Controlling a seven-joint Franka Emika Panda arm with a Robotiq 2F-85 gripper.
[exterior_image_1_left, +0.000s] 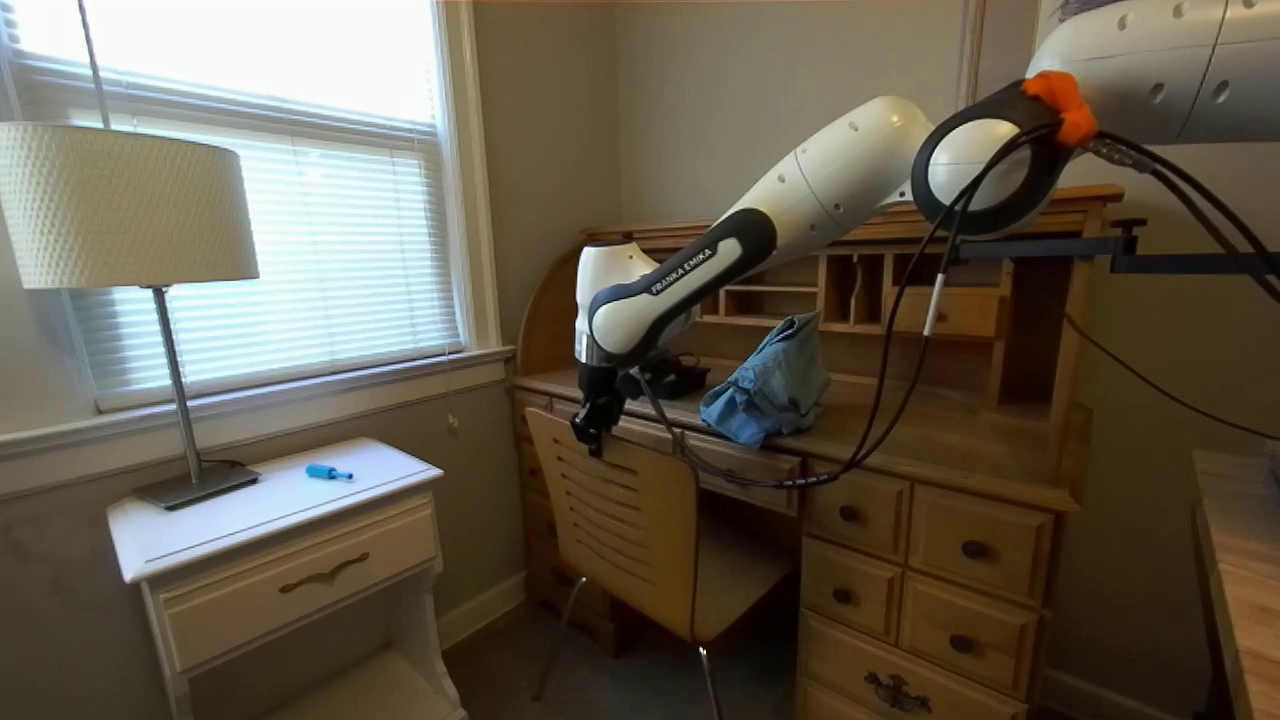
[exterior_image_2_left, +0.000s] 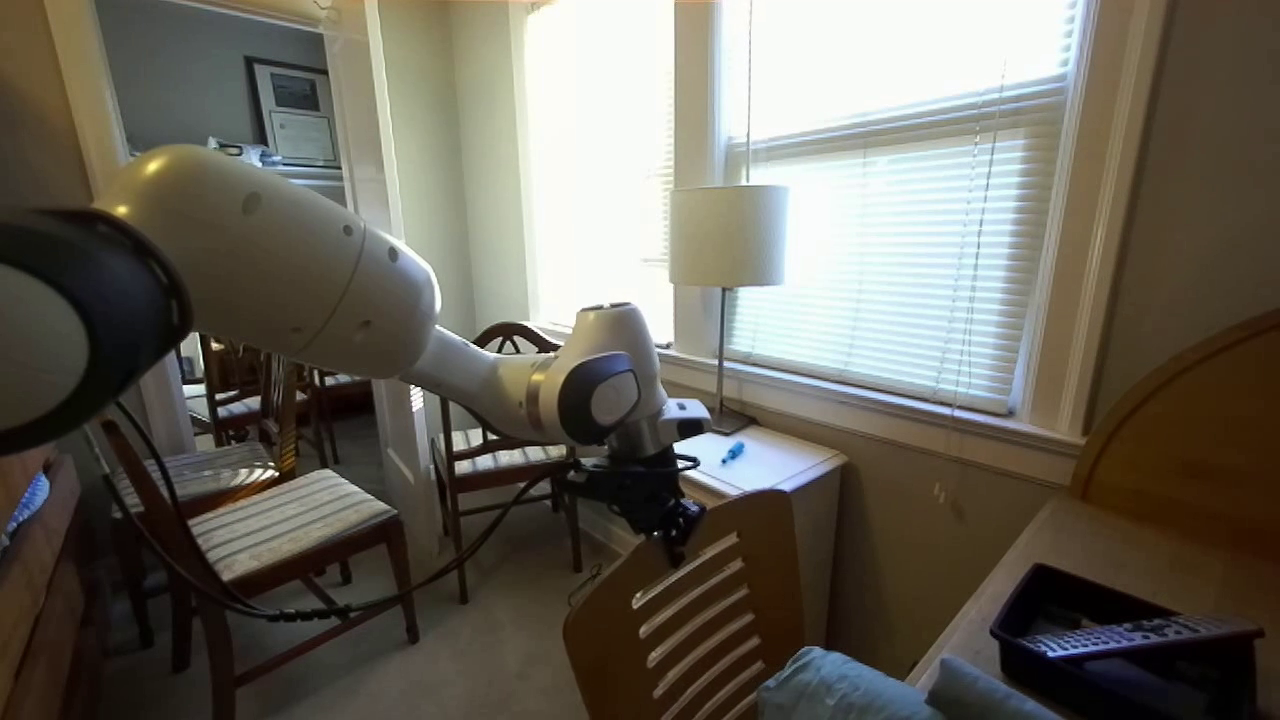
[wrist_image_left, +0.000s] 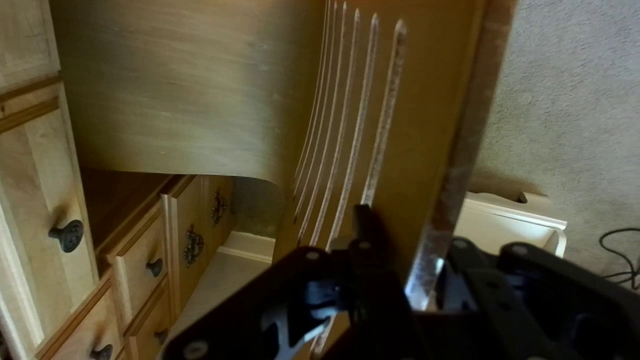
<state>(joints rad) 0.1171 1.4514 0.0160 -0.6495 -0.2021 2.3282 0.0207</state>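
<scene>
The gripper (wrist_image_left: 416, 245) straddles the chair back (wrist_image_left: 425, 125) at its top edge, fingers (wrist_image_left: 368, 229) clamped on both faces; that thin rim presumably gives purchase, though shadow blurs exact contact.

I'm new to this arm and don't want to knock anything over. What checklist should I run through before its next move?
1. Gripper closed on chair: ok, by the look of it; the fingers sit on both sides of the backrest.
2. Hold firm enough: cannot tell; pressure does not show.
3. Chair's feet all on the floor: cannot tell; not all are in view.
4. Cable tucked away: not ok; it hangs in a loose loop.
5. Cloth wholly on the desk: not ok; part seems to hang over the front edge.
6. Lamp upright on the nightstand: ok.
</scene>
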